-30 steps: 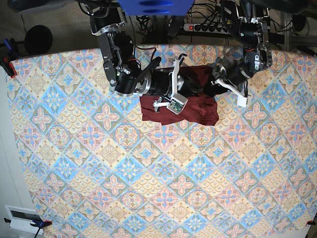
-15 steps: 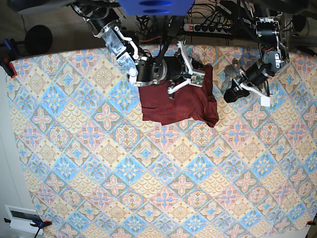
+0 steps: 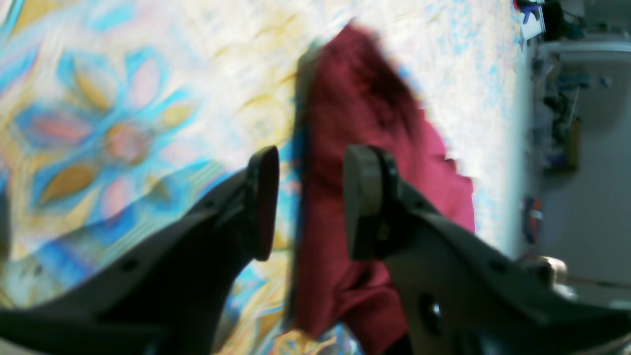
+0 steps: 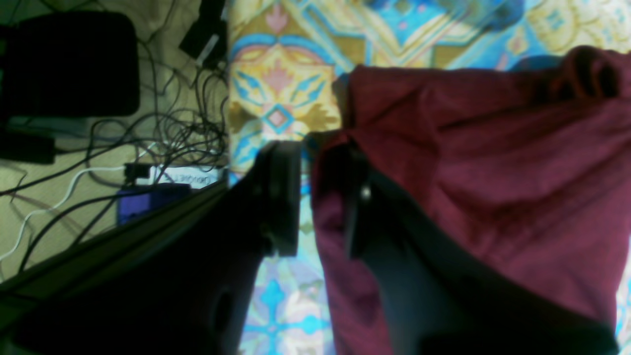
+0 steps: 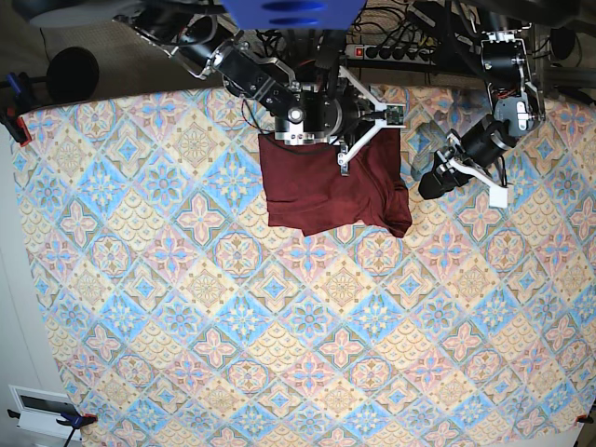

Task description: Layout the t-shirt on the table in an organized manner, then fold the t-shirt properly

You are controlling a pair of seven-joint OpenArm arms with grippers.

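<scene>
- The t-shirt [image 5: 331,186], loosely bunched in an uneven maroon shape, lies near the far edge of the table [image 5: 279,354], its long axis running roughly side to side in the base view.
- The right gripper [image 5: 358,140] sits at the far edge of the t-shirt, just over the cloth; the left gripper [image 5: 436,177] stands just beside the t-shirt's right end in the base view, clear of the fabric.
- The right arm is judged the nearer one; any further tidying of the far edge turns on the cloth lying directly under and ahead of its jaws.
- Right wrist view: the right gripper [image 4: 320,197] has its jaws slightly parted, with a fold of the t-shirt [image 4: 493,172] between or against them; whether the cloth is still pinched cannot be told.
- Left wrist view: the left gripper [image 3: 308,202] has its jaws plainly apart and empty, the t-shirt [image 3: 365,123] lying ahead of them on the table [image 3: 123,98].
- The base view alone gives the t-shirt's outline and a loose corner at its near end; the wrist views alone give the jaw gaps.
</scene>
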